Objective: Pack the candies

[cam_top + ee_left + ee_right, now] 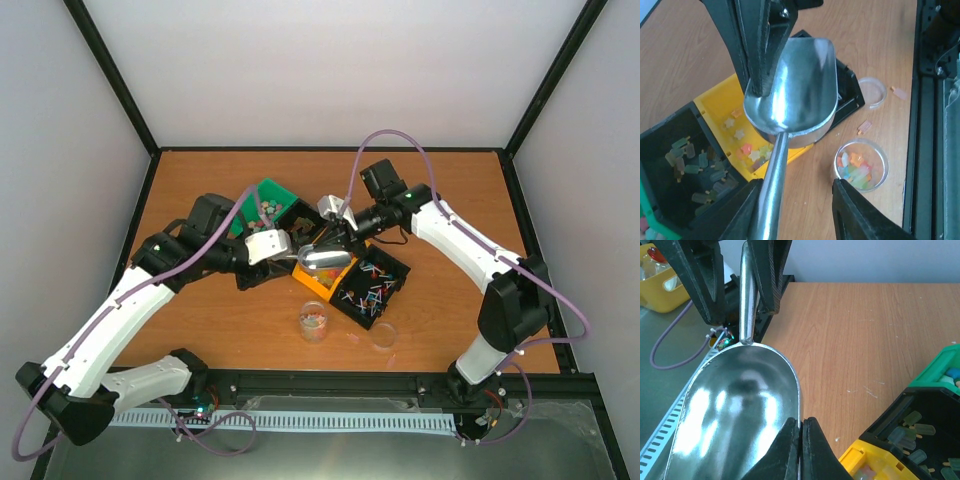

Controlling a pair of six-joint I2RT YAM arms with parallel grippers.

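Now, handover: right end effector [801,437] pinches scoop [735,410] rim, left end effector [799,205] gapes round handle; next I dip into candies [751,152] at six o'clock.

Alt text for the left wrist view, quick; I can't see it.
An empty silver scoop fills the centre, its rim pinched by the right gripper, its handle running down between the open fingers of the left gripper. Below sit a yellow bin of candies and a clear jar holding some.

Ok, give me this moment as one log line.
right gripper: shut on scoop rim | left gripper: open around scoop handle | scoop: empty, above yellow bin | jar: holds candies
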